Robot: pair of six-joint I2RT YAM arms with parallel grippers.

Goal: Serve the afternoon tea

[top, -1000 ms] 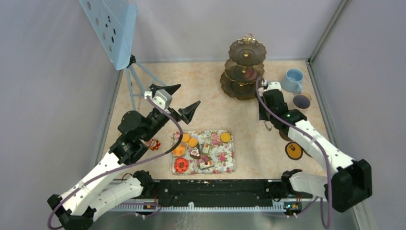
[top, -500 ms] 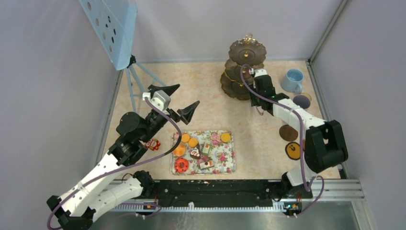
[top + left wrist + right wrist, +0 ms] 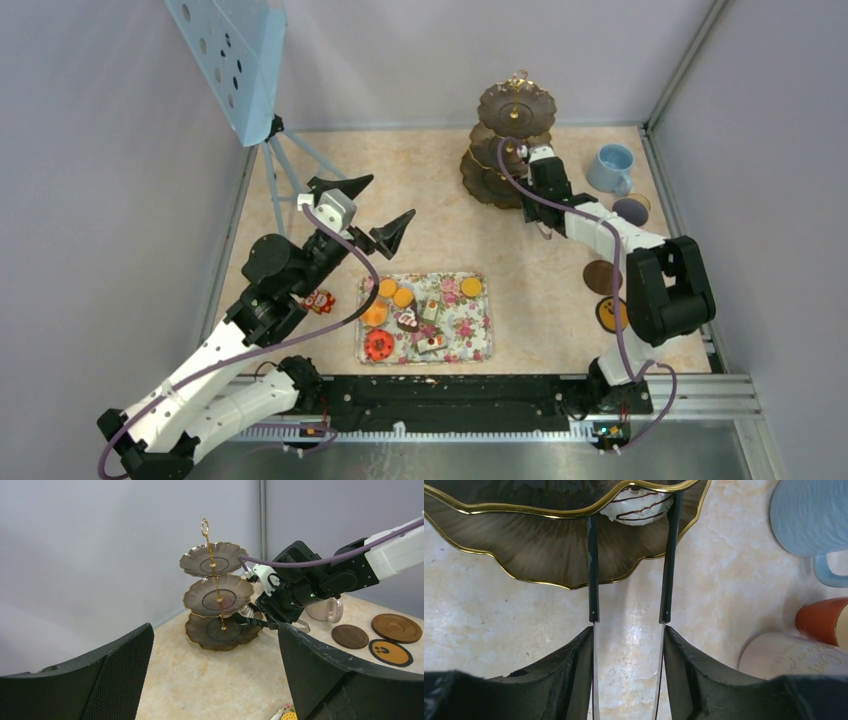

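Observation:
The dark scalloped three-tier stand [image 3: 512,140] with gold handle stands at the back. My right gripper [image 3: 541,172] holds the black tongs [image 3: 593,580]. The tongs' tips have opened around a white chocolate-striped donut [image 3: 636,509] over the stand's bottom tier [image 3: 549,545], under the middle tier. My left gripper [image 3: 385,200] is open and empty, raised left of the floral tray [image 3: 462,322], facing the stand [image 3: 215,595]. Orange rounds [image 3: 403,296], a red donut [image 3: 379,345] and cake slices [image 3: 430,310] lie on the tray. The light-blue cup [image 3: 612,167], orange-brown cup [image 3: 631,210] and pale cup [image 3: 784,655] stand right of the stand.
A blue perforated panel on a tripod [image 3: 235,60] stands at the back left. A small red-and-white treat [image 3: 319,301] lies on the table left of the tray. A dark coaster [image 3: 602,277] and an orange coaster [image 3: 612,313] lie beside my right arm. Grey walls enclose the table.
My right arm has swung back and left to the stand, bringing the tongs and donut in over the bottom tier. The left arm has not moved.

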